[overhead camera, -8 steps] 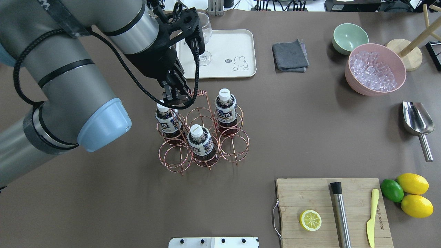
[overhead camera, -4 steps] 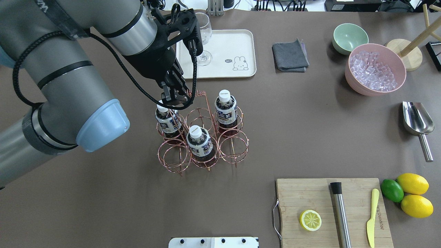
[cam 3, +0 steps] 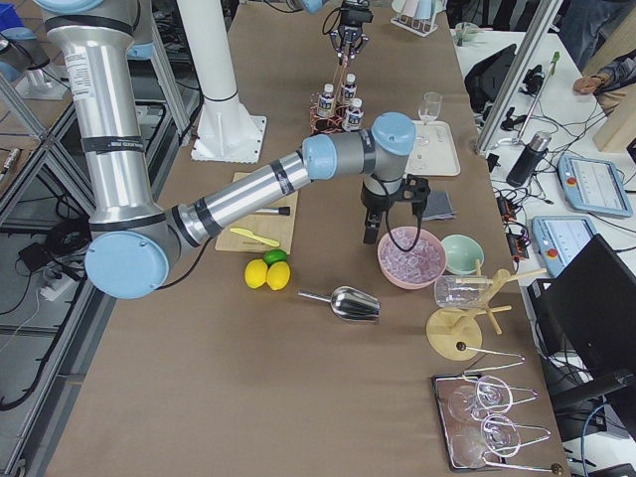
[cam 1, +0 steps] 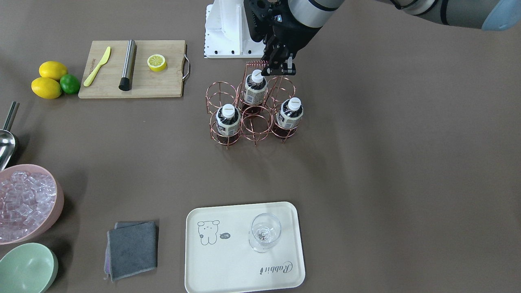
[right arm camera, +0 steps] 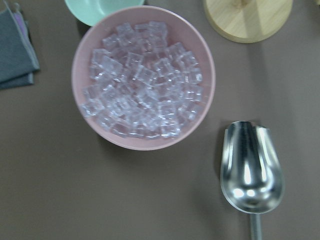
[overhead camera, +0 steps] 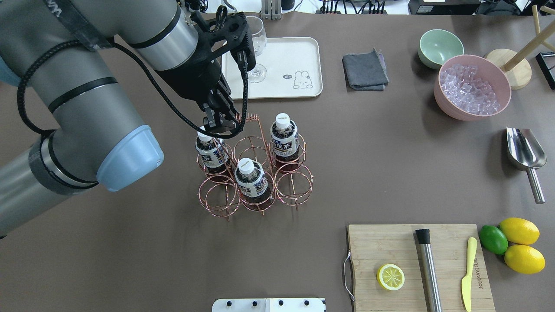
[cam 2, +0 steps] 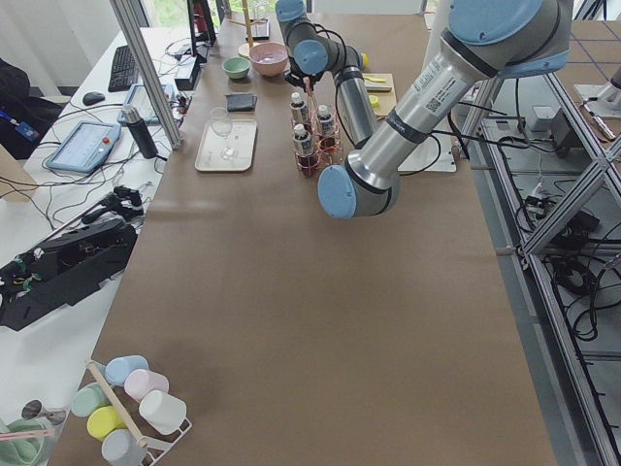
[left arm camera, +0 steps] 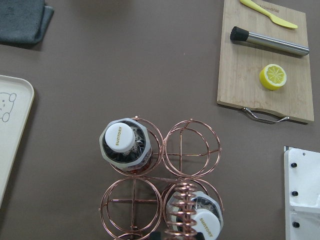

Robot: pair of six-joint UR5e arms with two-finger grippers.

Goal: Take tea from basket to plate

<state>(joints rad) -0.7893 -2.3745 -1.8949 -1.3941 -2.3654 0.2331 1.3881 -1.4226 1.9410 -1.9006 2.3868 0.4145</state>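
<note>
Three tea bottles stand in the copper wire basket [overhead camera: 250, 116]: one far left [overhead camera: 211, 154], one far right [overhead camera: 284, 138], one near middle [overhead camera: 251, 180]. My left gripper [overhead camera: 219, 123] hangs over the basket's middle, with its jaws closed on the coiled handle; it also shows in the front view [cam 1: 279, 71]. The cream plate [overhead camera: 295, 52] lies beyond the basket. My right gripper [cam 3: 370, 237] shows only in the right side view, over the pink bowl; I cannot tell its state.
A wine glass [overhead camera: 258, 43] stands on the plate's left part. A grey cloth [overhead camera: 365, 69], a green bowl [overhead camera: 440, 47], a pink bowl of ice [overhead camera: 472, 86] and a metal scoop [overhead camera: 525, 151] lie to the right. The cutting board [overhead camera: 390, 247] is near right.
My left gripper has hardly moved, only a slight shift over the basket's middle. The bottles stay in the basket.
</note>
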